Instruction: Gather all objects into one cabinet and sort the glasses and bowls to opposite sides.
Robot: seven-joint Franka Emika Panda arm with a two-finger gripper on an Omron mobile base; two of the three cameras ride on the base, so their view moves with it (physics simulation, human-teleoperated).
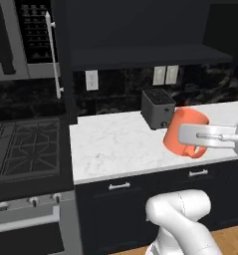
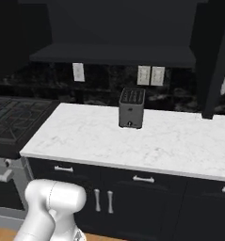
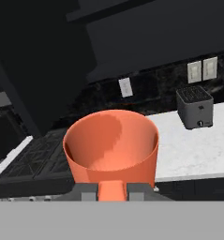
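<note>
Two dark finger tips [image 3: 90, 192] stand at the foot of the hand view with a strip of the salmon-orange cup [image 3: 111, 149] pinched between them; the jaws are drawn in narrow on the cup's handle, one tip either side of it. Cup mouth faces the hand camera, showing an empty interior and an even rim. From the left base view the same cup [image 1: 182, 130] is carried in the air, tilted, its body just ahead of the gripper [image 1: 190, 137], which comes in from the right edge of that picture; the cup hangs over the front right part of the bench [image 1: 115, 144] and does not touch it. Bench top is white marble. One dark toaster [image 1: 158, 108] stands at the back of the bench, close to the wall and just behind the cup as seen from the left base view, apart from it. Pale wall sockets [image 1: 165, 74] sit on the black backsplash above the toaster. Black drawers with short silver handles [image 1: 119, 187] run beneath the bench. To the left of the bench lies a stove [image 1: 23, 147] with dark grates. Above, an upper cabinet door carries a long vertical silver bar handle [image 1: 54, 55].
</note>
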